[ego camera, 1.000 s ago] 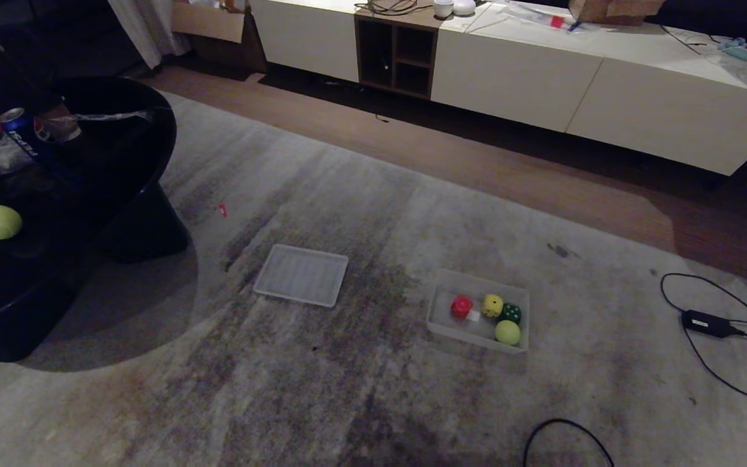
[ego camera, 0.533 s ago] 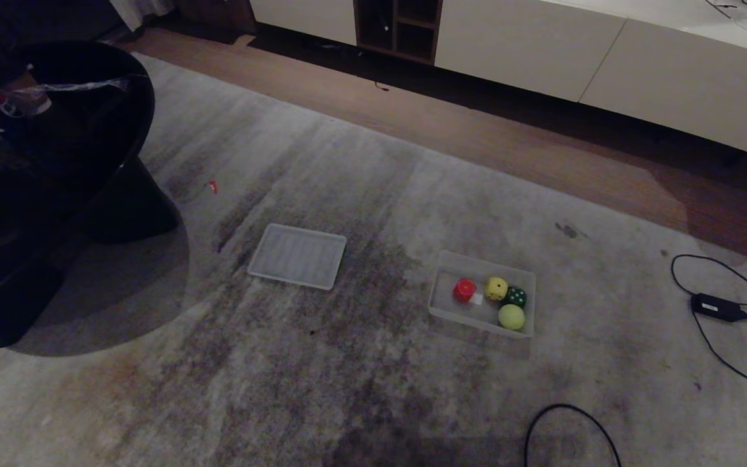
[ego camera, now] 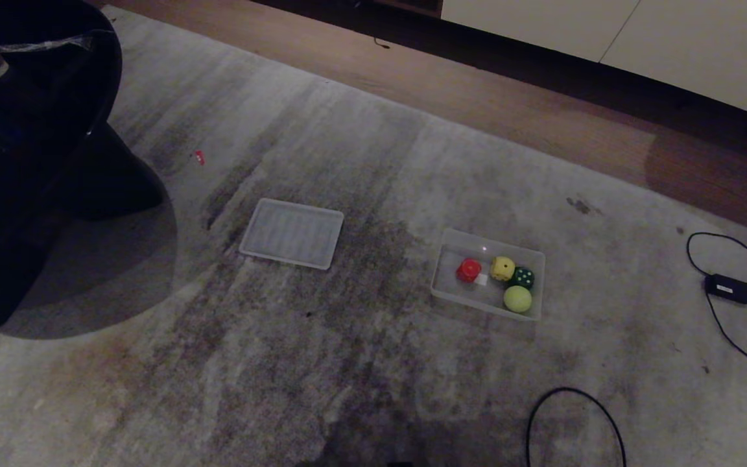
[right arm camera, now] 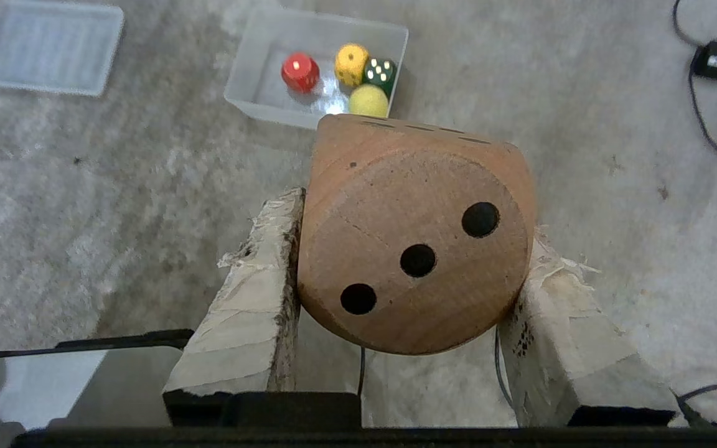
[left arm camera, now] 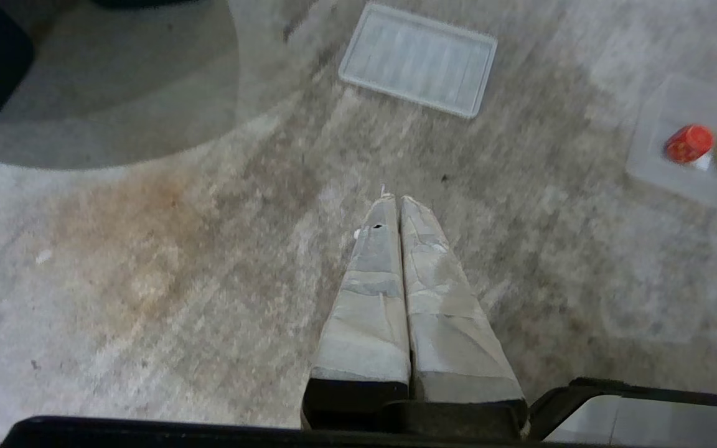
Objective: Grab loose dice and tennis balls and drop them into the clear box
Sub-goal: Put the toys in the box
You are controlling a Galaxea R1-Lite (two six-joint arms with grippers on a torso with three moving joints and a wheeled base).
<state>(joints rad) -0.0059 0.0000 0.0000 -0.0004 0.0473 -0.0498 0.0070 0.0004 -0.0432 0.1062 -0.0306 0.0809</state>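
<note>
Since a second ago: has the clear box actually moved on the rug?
No. The clear box keeps its place relative to the white ribbed panel and the rug stains; the whole head view shifted, so the camera moved.

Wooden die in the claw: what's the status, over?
Right gripper shut on wooden die, high above the rug. Left gripper shut, empty. Clear box holds three dice and one tennis ball. Nothing in the way.

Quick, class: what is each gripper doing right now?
Left gripper: shut, empty, above the grey carpet.
Right gripper: shut on the tan wooden die, three pips showing.
</note>
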